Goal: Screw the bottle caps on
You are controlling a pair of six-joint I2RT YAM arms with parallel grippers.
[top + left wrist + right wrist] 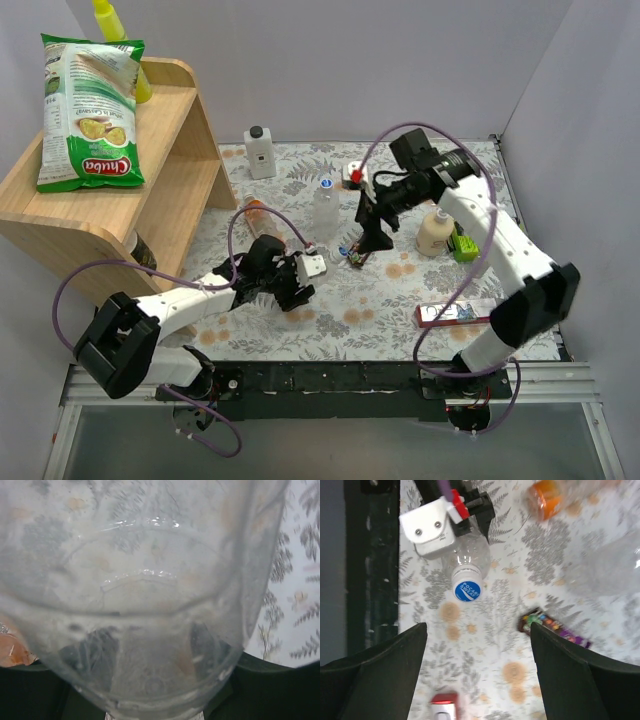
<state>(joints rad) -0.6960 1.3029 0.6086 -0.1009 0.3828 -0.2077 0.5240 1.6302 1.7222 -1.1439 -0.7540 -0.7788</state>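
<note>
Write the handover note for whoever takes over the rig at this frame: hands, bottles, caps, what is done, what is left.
Left hand: shut on a clear bottle, neck pointing toward the right hand.
Right hand: open, empty, above that bottle's neck end.
Blue-and-white cap: sits on the held bottle's neck; how tight it is cannot be told.
Second clear bottle: upright farther back, with a blue cap on top.
Orange bottle: lying to the left of it; cap state unclear.
Left to do: probably tighten the held bottle's cap, then check the orange one.

Bright, soft light; clear bottle [150, 605] fogs left wrist view.
</note>
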